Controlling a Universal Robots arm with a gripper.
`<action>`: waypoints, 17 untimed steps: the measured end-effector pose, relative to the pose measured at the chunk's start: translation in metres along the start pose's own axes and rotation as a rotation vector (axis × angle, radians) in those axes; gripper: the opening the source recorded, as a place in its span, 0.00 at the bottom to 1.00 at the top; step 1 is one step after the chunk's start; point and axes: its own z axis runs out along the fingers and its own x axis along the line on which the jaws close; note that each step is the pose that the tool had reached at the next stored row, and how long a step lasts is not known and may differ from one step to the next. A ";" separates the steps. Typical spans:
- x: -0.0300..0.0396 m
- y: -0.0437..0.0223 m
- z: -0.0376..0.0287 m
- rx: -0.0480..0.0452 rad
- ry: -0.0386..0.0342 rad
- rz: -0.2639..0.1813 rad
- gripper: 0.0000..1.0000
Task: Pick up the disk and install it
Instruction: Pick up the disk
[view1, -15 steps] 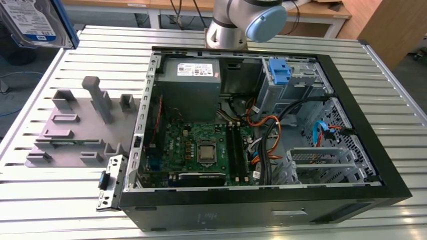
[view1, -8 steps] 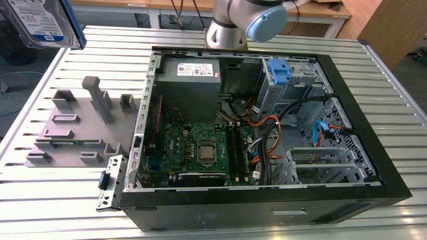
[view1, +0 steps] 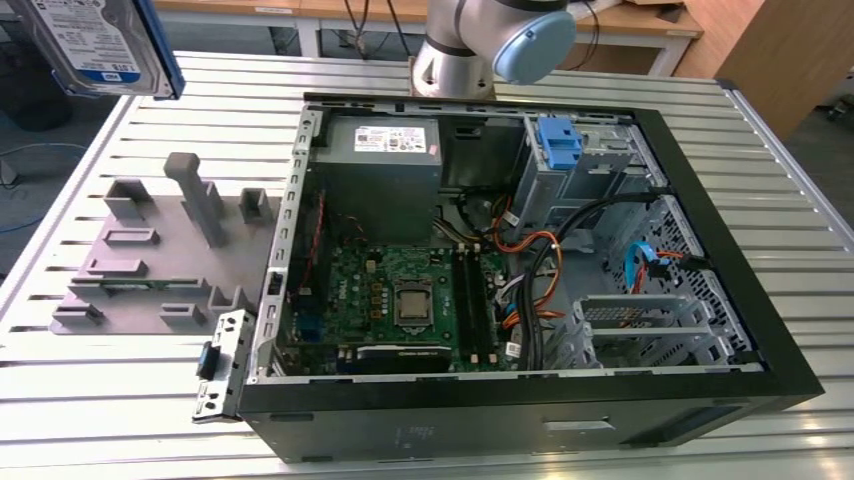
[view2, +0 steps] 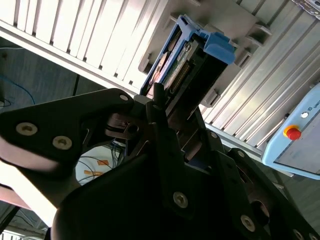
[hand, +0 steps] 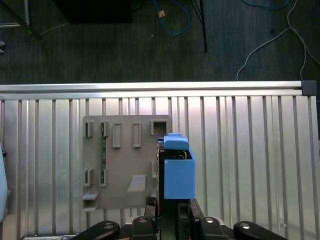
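Note:
The disk (view1: 96, 42), a silver drive with a white-and-blue label in a blue carrier, hangs high above the table's far corner at the exterior view's left. Both wrist views show the disk (hand: 177, 172) (view2: 186, 62) standing on edge between my fingers. My gripper (hand: 172, 207) (view2: 172, 107) is shut on it, well above the grey fixture plate (hand: 122, 165). The open computer case (view1: 747, 330) lies on the table toward the exterior view's right, with its drive cage (view1: 641, 320) at the near right corner.
A blue bracket (view1: 561, 145) sits in the case's far bay beside the grey power supply (view1: 380, 150). Cables (view1: 534, 260) run beside the motherboard (view1: 400, 295). The grey fixture plate (view1: 160, 250) has upright posts. The arm's base (view1: 461, 55) stands behind the case. A pendant with a red button (view2: 292, 132) is nearby.

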 end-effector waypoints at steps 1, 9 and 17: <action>0.0000 -0.0001 0.0000 0.0000 0.0000 0.000 0.35; 0.0000 -0.0014 -0.0001 -0.0002 0.0000 0.000 0.35; -0.0001 -0.0024 -0.0006 -0.0001 0.0000 0.000 0.35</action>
